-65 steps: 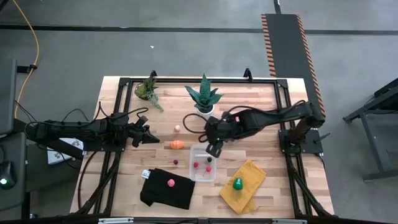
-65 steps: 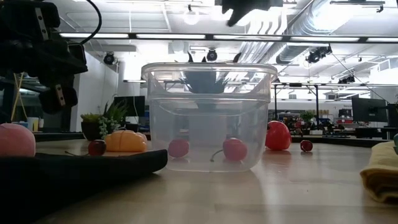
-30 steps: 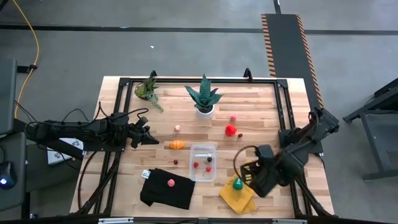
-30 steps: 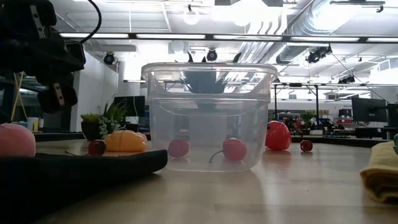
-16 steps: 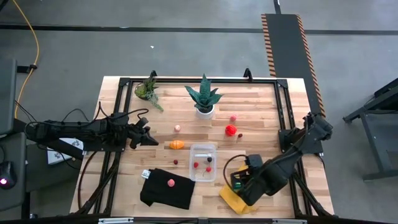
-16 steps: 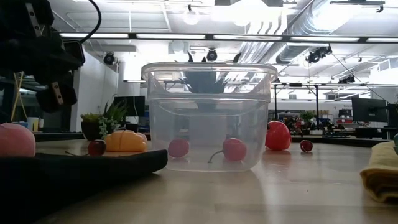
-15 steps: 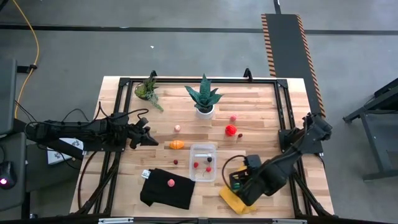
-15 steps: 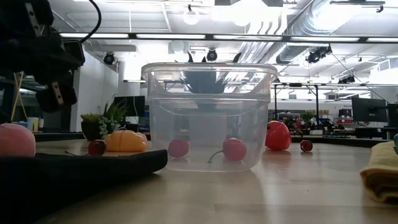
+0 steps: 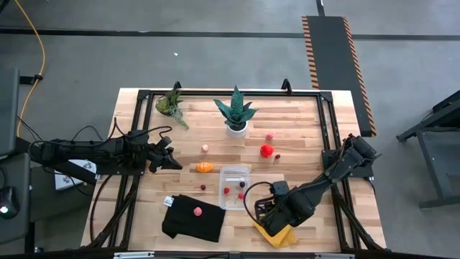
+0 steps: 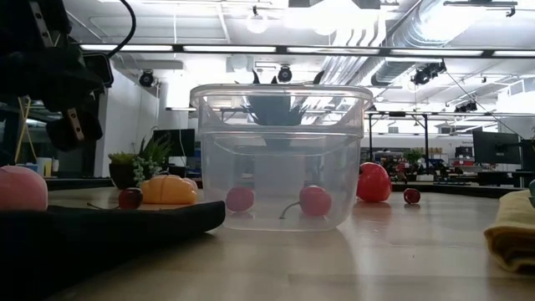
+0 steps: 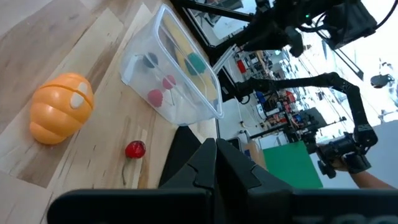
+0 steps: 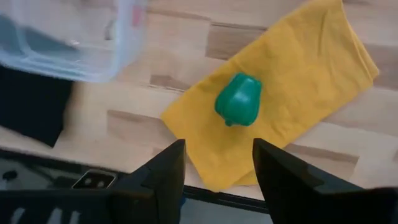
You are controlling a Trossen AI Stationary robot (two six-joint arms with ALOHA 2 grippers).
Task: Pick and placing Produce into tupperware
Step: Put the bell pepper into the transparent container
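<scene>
The green produce piece (image 12: pixel 239 107) lies on the yellow cloth (image 12: pixel 292 81) at the near right. My right gripper (image 12: pixel 217 168) (image 9: pixel 269 212) hangs open above it, pointing down and touching nothing. The clear tupperware (image 9: pixel 235 187) (image 12: pixel 68 37) stands mid-table with small red pieces (image 9: pixel 227 191) on its floor. An orange piece (image 9: pixel 205 167) (image 11: pixel 61 115) and a small dark red one (image 11: pixel 135 149) lie on the wood to its left. My left gripper (image 9: pixel 172 160) (image 11: pixel 214 168) waits shut at the table's left, above the wood.
A black cloth (image 9: pixel 192 218) at the near left carries a pink piece (image 9: pixel 197 211). Red (image 9: pixel 267 150) and pink (image 9: pixel 269 137) pieces lie beyond the tupperware, and another pink one (image 9: pixel 205 148) is farther left. Two potted plants (image 9: pixel 235 114) (image 9: pixel 171 104) stand at the far edge.
My right gripper has moved toward the table's near edge and come down. It now stands over the yellow cloth and the green piece. The produce and the tupperware lie as they did.
</scene>
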